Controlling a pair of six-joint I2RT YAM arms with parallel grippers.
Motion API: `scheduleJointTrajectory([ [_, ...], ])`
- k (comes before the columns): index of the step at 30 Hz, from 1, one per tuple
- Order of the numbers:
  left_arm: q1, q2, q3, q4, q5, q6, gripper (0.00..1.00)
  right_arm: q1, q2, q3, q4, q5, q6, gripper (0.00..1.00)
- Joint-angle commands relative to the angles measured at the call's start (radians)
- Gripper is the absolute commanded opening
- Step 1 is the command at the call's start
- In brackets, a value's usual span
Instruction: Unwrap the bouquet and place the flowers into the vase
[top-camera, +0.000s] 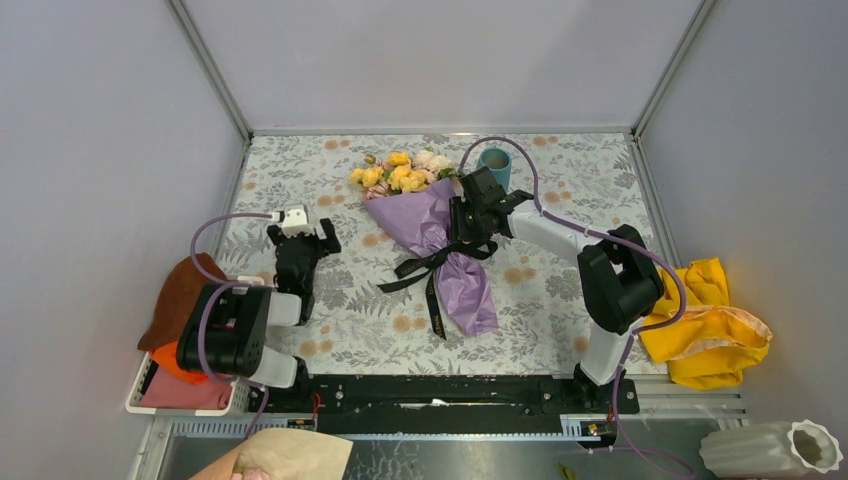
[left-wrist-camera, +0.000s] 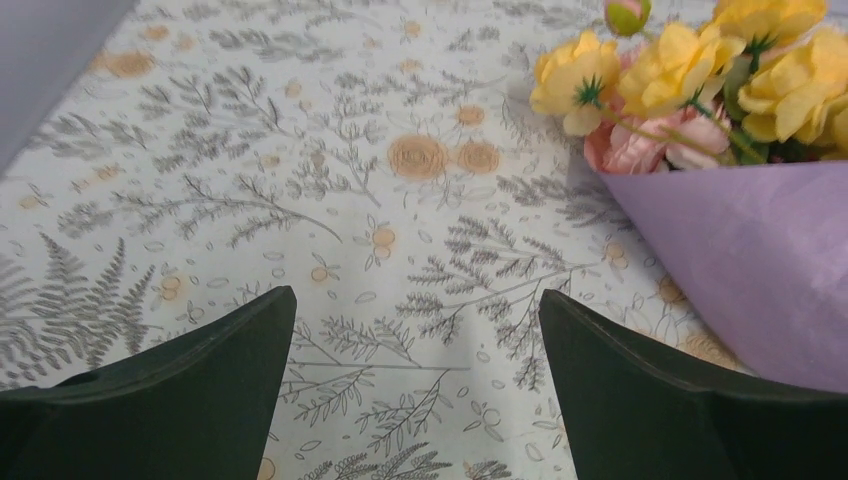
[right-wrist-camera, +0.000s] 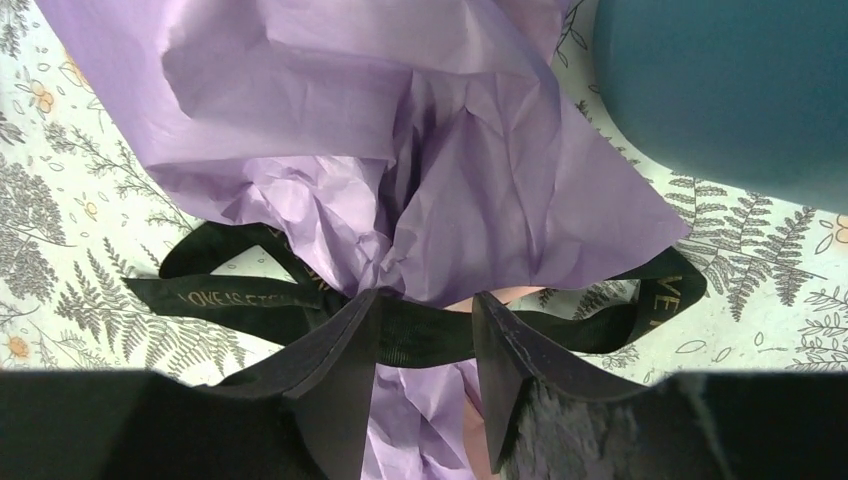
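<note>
Top external: right arm (top-camera: 560, 233) outstretched, right gripper (top-camera: 462, 226) straddling bouquet (top-camera: 424, 216).

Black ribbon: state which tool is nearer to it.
Right. The right tool straddles the black ribbon at the knot; the left tool hangs open over the table, well clear of it.

The left arm (top-camera: 240, 330) and the right arm (top-camera: 615, 285) are built alike: thick black joint housings and white link shells. A lilac cable (top-camera: 240, 215) loops along each. The fingers (left-wrist-camera: 180, 400) are matte black wedges. Both bases sit on a black rail (top-camera: 440, 392) at the near edge of the table (top-camera: 340, 170).
</note>
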Motion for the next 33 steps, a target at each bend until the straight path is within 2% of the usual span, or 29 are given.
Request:
scheduleJointTrajectory([
  [1, -0.077, -0.168, 0.069, -0.149, -0.166, 0.064, 0.99, 0.004, -0.042, -0.032, 0.009, 0.007, 0.007, 0.46],
  [3, -0.132, -0.252, 0.092, -0.249, -0.220, 0.058, 0.99, 0.007, -0.071, -0.068, 0.022, 0.006, 0.018, 0.46],
  [6, -0.166, -0.374, 0.162, -0.426, -0.226, -0.064, 0.99, 0.018, -0.115, -0.109, 0.042, 0.004, 0.027, 0.47],
  [11, -0.192, -0.485, 0.253, -0.574, -0.094, -0.226, 0.99, 0.032, -0.131, -0.145, 0.055, 0.015, 0.033, 0.48],
  [18, -0.246, -0.503, 0.354, -0.683, 0.093, -0.258, 0.99, 0.036, -0.130, -0.171, 0.081, 0.027, 0.033, 0.46],
  [23, -0.261, -0.475, 0.409, -0.688, 0.248, -0.302, 0.99, 0.040, -0.117, -0.182, 0.095, 0.035, 0.026, 0.33],
  [28, -0.278, -0.426, 0.517, -0.785, 0.210, -0.446, 0.99, 0.043, -0.114, -0.178, 0.108, 0.064, 0.022, 0.25],
  [31, -0.281, -0.422, 0.556, -0.845, 0.154, -0.637, 0.99, 0.045, -0.125, -0.169, 0.108, 0.084, 0.019, 0.12],
  [33, -0.281, -0.427, 0.552, -0.810, 0.210, -0.716, 0.99, 0.048, -0.141, -0.160, 0.100, 0.095, 0.022, 0.00],
])
